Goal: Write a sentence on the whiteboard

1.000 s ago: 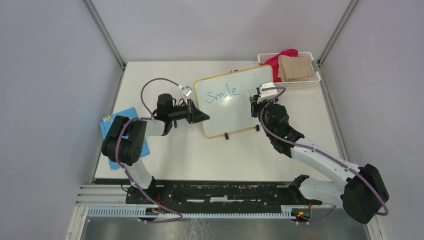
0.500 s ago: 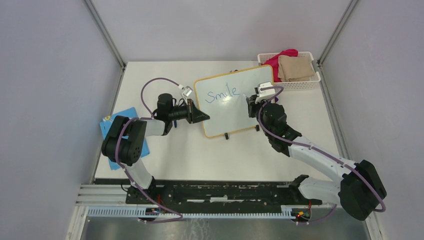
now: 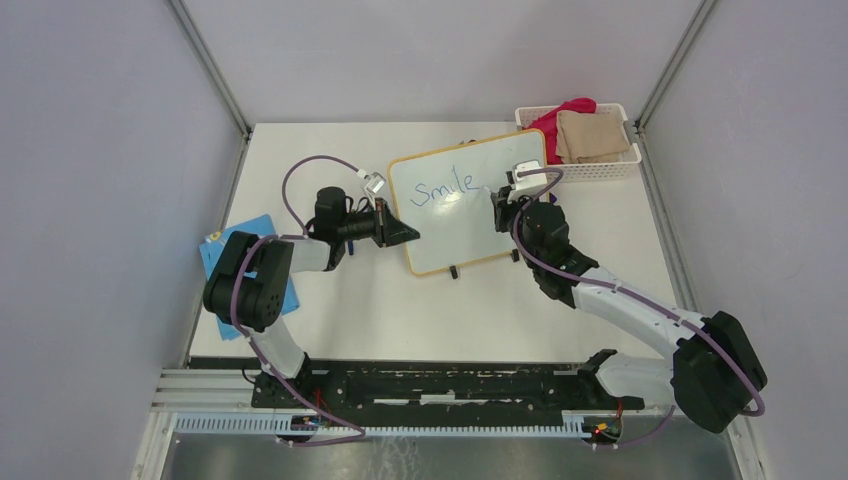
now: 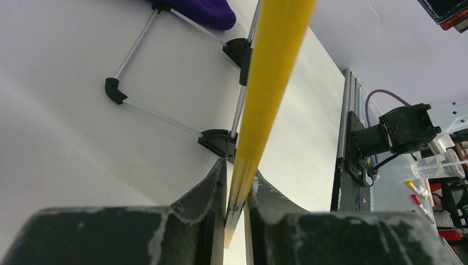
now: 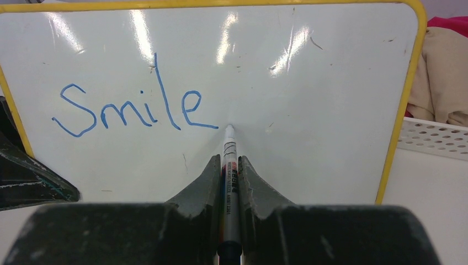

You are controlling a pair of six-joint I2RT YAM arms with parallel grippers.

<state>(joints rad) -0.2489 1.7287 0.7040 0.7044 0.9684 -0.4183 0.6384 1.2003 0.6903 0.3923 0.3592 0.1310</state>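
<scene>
Table (image 3: 400,310): white and matt, filling the middle of the top view, with both arm bases at its lower edge.
Room: pale grey wall panels (image 3: 100,150) on three sides, metal posts at the far corners, and a black rail (image 3: 420,385) along the bottom of the frame.
Whiteboard (image 3: 460,235): upper centre of the table, yellow-framed, propped at a tilt on small black feet.
Sentence (image 5: 132,110): one blue word so far, "Smile", in the board's upper left.
Left gripper (image 4: 238,176): jaws narrow, pinching the board's yellow left edge.
Right gripper (image 5: 229,160): jaws narrow, clamped on a marker (image 5: 229,138).
Marker tip: at the board face just right of the final "e", and it looks to be touching.
Basket (image 3: 600,168): white, upper right of the table just beside the board's top corner, holding a tan cloth (image 3: 590,135) and a pink one (image 3: 560,112).
Blue card (image 3: 222,250): left edge of the table, partly under the left arm.
</scene>
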